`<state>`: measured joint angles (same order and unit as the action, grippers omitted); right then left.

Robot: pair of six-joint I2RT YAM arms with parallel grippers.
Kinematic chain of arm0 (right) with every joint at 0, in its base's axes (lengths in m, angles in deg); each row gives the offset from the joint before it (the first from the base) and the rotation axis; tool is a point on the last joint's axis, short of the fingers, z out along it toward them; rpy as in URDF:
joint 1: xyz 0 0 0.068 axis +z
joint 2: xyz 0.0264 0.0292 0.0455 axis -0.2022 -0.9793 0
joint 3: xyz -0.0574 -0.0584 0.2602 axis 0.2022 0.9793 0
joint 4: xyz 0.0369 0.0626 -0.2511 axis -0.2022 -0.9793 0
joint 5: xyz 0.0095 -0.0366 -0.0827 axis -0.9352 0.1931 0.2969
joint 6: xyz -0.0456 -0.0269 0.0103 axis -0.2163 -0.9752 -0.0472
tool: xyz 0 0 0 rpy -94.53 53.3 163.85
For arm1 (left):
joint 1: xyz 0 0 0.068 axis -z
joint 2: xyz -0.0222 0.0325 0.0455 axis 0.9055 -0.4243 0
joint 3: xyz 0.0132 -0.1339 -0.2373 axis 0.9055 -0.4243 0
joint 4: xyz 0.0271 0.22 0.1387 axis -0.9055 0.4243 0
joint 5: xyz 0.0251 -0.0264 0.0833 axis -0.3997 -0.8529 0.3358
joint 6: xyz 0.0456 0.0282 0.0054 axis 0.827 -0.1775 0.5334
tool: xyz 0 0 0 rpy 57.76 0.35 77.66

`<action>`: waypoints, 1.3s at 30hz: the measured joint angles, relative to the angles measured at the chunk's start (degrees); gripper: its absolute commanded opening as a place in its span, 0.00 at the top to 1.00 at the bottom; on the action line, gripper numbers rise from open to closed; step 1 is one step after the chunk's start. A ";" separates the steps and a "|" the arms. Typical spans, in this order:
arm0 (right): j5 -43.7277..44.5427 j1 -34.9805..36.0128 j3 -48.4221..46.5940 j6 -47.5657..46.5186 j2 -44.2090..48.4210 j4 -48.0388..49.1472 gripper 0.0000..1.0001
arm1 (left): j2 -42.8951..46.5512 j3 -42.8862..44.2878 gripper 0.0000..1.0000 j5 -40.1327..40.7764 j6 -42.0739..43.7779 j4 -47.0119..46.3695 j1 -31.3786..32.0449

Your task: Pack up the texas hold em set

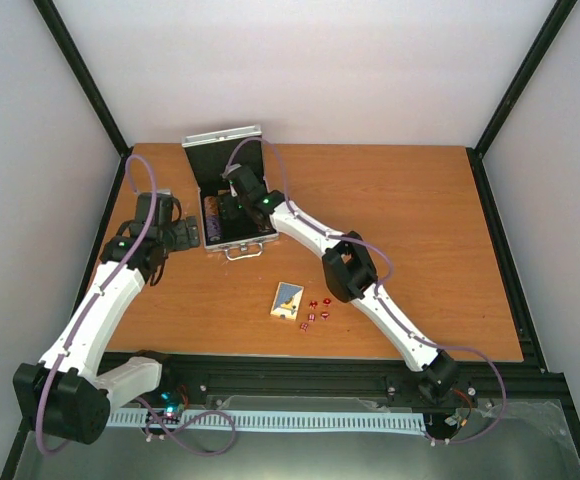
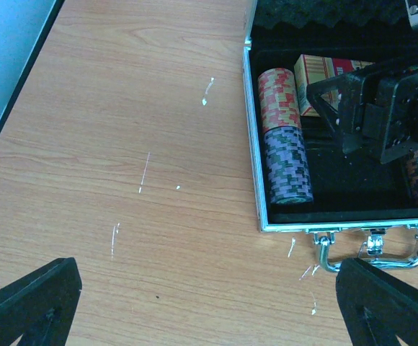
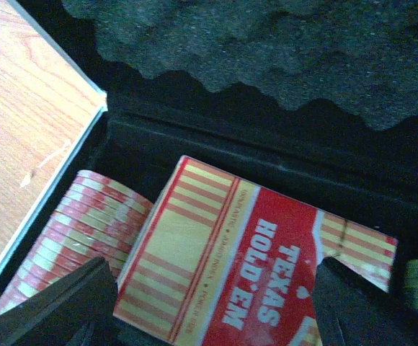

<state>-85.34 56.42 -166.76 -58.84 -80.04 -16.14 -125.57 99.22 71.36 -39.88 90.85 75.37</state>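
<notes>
Briefcase (image 2: 254,144) open at desk (image 1: 420,250) rear-left, red deck (image 3: 252,281) lying inside beside chip stacks (image 2: 279,97). Right fingers (image 3: 50,306) spread, straddling deck; left fingers (image 2: 29,299) spread, empty. Best: lift straight up, clear of lid (image 1: 222,140), then fetch blue-yellow deck (image 1: 288,299), dice (image 1: 315,312).

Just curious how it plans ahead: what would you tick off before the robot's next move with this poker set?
1. Briefcase lid open: ok.
2. Red deck lying inside the case: ok.
3. Right gripper let go of the red deck: fingers are spread, but contact cannot tell.
4. Left gripper open and empty, over the bare table: ok.
5. Blue-yellow deck packed: not ok, it lies on the table outside the case.
6. Dice packed: not ok, loose on the table beside that deck.
</notes>
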 measured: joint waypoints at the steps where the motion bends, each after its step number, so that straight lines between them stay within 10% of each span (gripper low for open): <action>1: 0.00 0.15 0.00 0.07 0.00 0.17 0.24 | 0.09 0.00 0.00 0.00 0.00 0.07 0.00; 39: -2.47 -0.79 5.90 7.32 4.39 -4.17 0.22 | -0.02 -0.33 0.00 -2.80 -1.99 0.20 0.00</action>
<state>-87.81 55.63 -160.86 -51.52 -75.64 -20.32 -125.59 98.89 68.57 -41.87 91.05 75.37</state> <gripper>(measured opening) 0.780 0.997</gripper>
